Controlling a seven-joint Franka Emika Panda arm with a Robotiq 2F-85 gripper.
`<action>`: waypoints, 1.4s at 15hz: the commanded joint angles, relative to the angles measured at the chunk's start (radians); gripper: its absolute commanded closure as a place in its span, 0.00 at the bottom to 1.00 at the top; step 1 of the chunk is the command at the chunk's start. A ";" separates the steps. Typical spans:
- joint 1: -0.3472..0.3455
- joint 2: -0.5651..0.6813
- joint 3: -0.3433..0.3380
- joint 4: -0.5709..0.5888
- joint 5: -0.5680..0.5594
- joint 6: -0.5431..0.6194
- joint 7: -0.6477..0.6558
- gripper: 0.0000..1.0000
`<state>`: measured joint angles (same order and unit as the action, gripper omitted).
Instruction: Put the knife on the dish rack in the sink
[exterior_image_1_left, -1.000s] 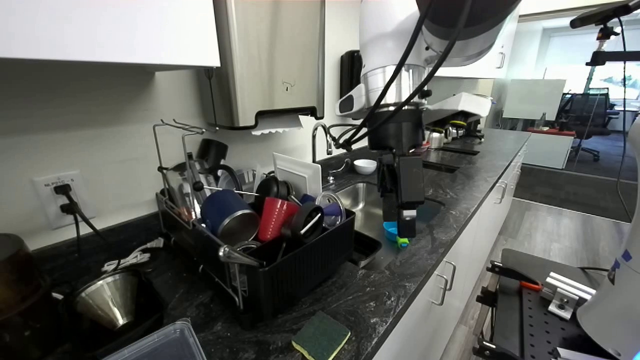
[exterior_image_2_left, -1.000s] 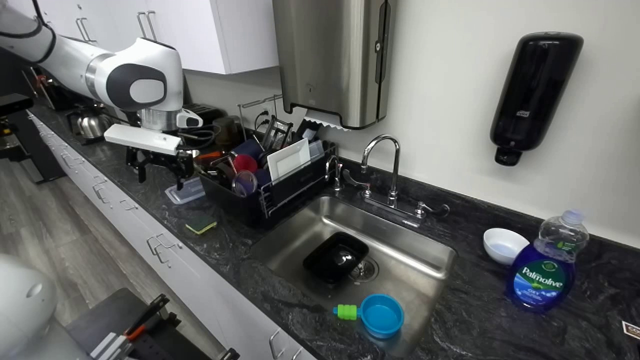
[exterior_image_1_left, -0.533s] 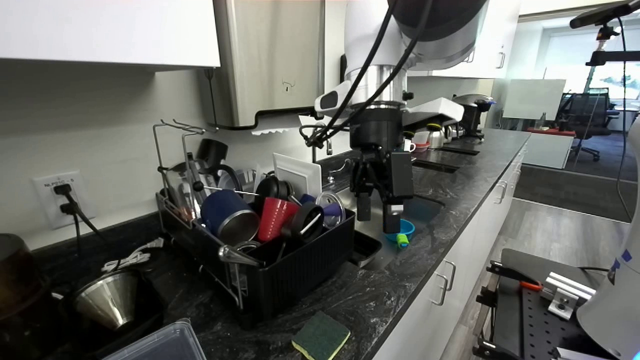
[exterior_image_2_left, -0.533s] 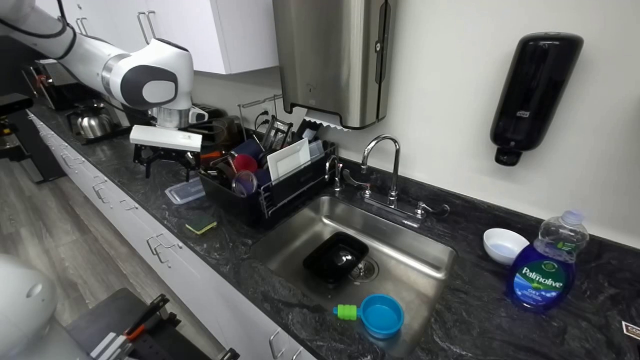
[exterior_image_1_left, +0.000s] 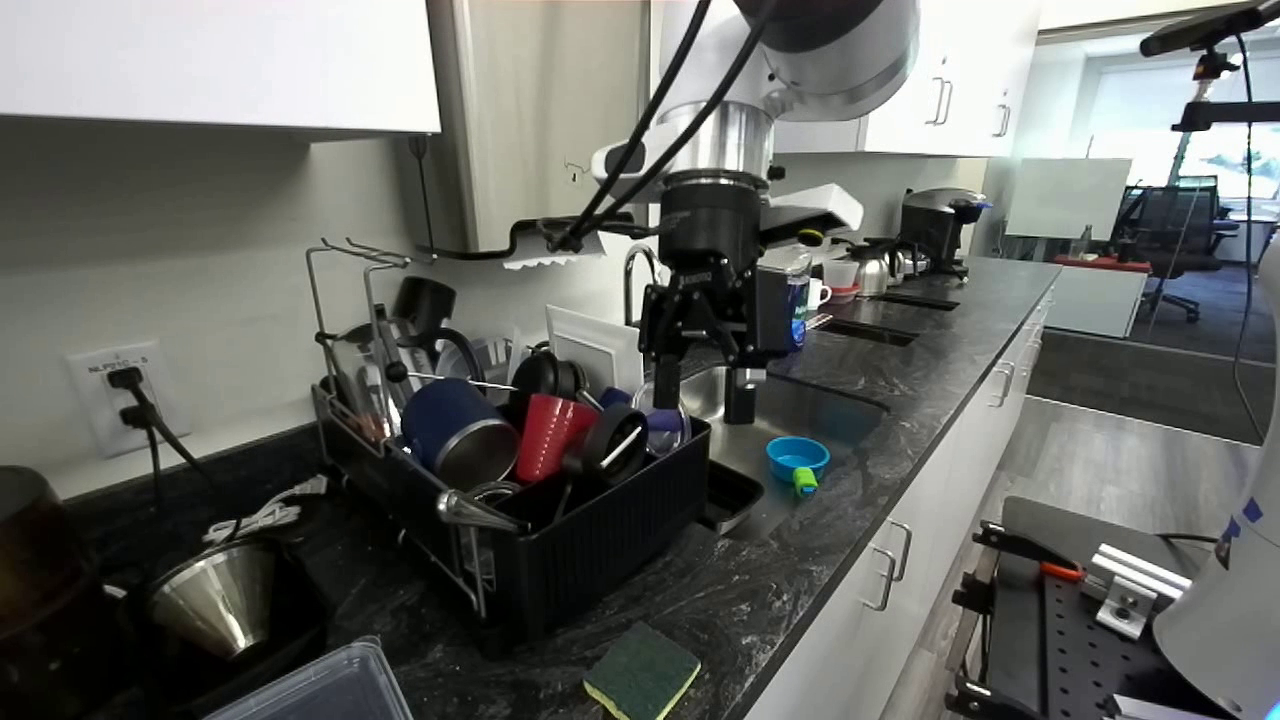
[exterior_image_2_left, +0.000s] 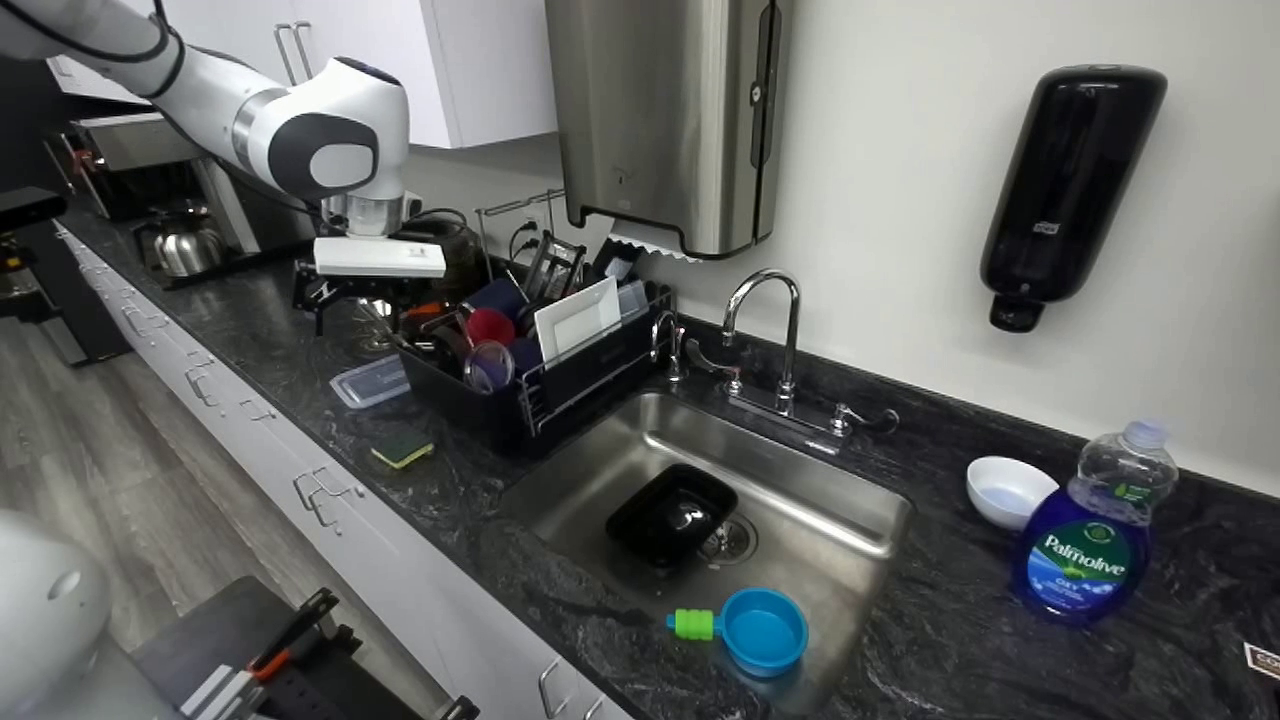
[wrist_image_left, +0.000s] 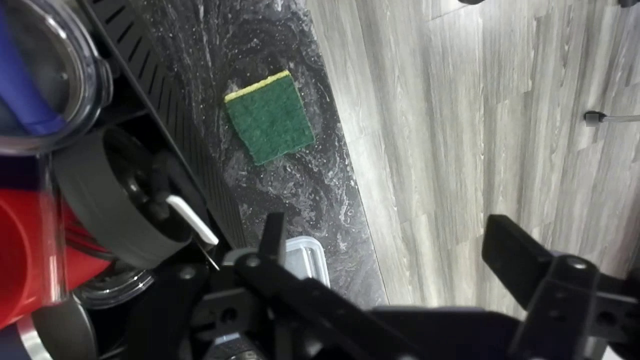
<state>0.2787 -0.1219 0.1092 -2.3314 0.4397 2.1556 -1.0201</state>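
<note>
Counted from the middle of the black dish rack in an exterior view, a white wall outlet sits at nine o'clock and a steel funnel-shaped bowl at eight. A clear plastic container lies on the table between seven and eight. Inside the rack, left to right, come a tilted blue mug, a red cup just beside it and a dark round vessel; a white plate stands tilted behind them at one. A slim pale strip crosses the mouth of the dark vessel, slanting up between one and two; whether it is the knife I cannot tell. A green and yellow sponge lies flat on the table at five. The hand hangs in the air at two, its fingers spread wide; in the wrist view one finger shows against the table and the other against the wooden floor. Between two and three lies the steel sink, with a black tub in it. A blue measuring cup is at three; whether inside the sink or over its rim I cannot tell. Farthest right in an exterior view, a white bowl and a soap bottle stand near each other at three from the sink.
</note>
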 joint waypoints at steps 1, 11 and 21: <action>-0.022 0.039 -0.003 0.047 0.045 -0.019 -0.149 0.00; -0.042 0.091 0.026 0.090 0.092 -0.004 -0.311 0.00; -0.032 0.130 0.047 0.120 0.097 -0.002 -0.382 0.00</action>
<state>0.2591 -0.0245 0.1271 -2.2402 0.5315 2.1547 -1.3370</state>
